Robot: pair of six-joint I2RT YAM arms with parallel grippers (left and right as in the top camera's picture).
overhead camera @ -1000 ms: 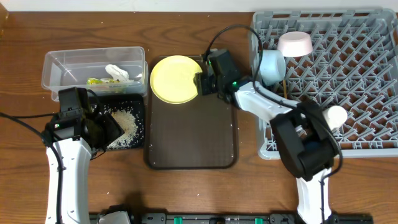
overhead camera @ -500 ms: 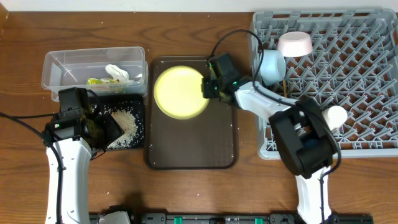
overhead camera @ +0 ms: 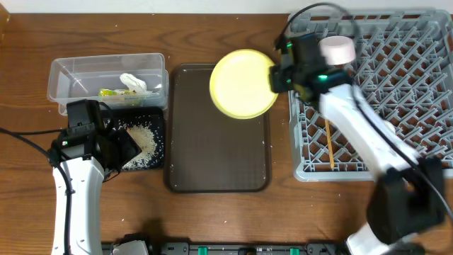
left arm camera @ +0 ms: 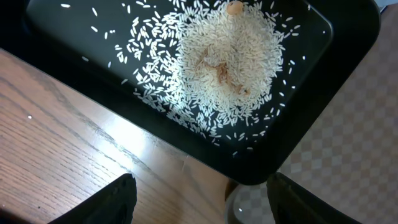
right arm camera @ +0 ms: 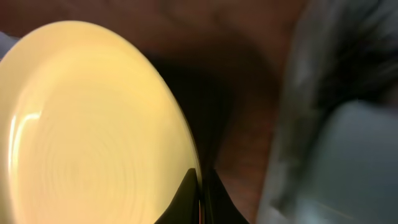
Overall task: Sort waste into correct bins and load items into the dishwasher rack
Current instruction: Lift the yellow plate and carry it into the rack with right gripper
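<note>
- Upper centre: right gripper clenched on yellow plate rim.
- Lower left: left gripper spread wide above rice in black tray.
- Wrapper print too small to read.

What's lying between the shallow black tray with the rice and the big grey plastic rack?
Overhead view: just the dark brown rectangular serving tray, bare, between black tray and grey rack. The round yellow plate overlaps its far right corner.

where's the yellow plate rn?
Overhead: yellow plate held by the right gripper over the far right corner of the brown tray, just left of the rack.
</note>
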